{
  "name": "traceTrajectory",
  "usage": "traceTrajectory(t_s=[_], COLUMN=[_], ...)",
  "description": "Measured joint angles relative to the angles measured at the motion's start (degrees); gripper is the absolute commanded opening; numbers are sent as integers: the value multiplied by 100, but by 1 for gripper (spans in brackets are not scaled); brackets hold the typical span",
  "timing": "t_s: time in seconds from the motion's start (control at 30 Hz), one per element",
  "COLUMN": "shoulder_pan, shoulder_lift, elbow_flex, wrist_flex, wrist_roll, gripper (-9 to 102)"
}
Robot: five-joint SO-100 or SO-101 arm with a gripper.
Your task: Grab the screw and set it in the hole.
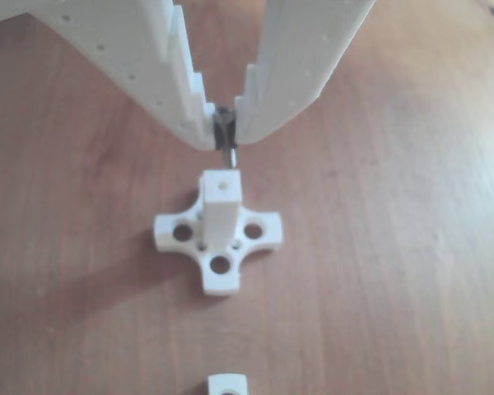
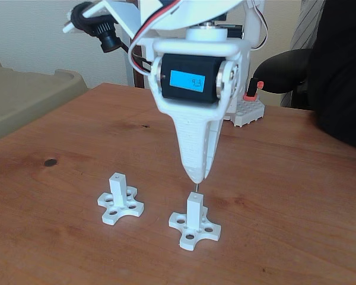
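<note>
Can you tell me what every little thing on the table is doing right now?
gripper: shut on the screw, hanging above the post.
screw: held upright by its head, tip just over the post's top.
hole: empty, screw not in yet.
post under the gripper: standing upright on its cross base.
second post: standing upright, off to the left in the fixed view, untouched.

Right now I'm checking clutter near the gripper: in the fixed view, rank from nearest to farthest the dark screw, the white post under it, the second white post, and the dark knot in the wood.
1. Dark-grey metal screw, in the gripper.
2. White plastic post, directly below.
3. Second white plastic post, left.
4. Dark knot, far left.
</note>
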Motion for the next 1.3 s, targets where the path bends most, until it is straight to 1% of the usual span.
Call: traceTrajectory(t_s=[1.3], shoulder_pan=[44], shoulder_lift=[-9], elbow_flex=[53], wrist_flex=[-105], wrist_roll=[0], gripper=[-4])
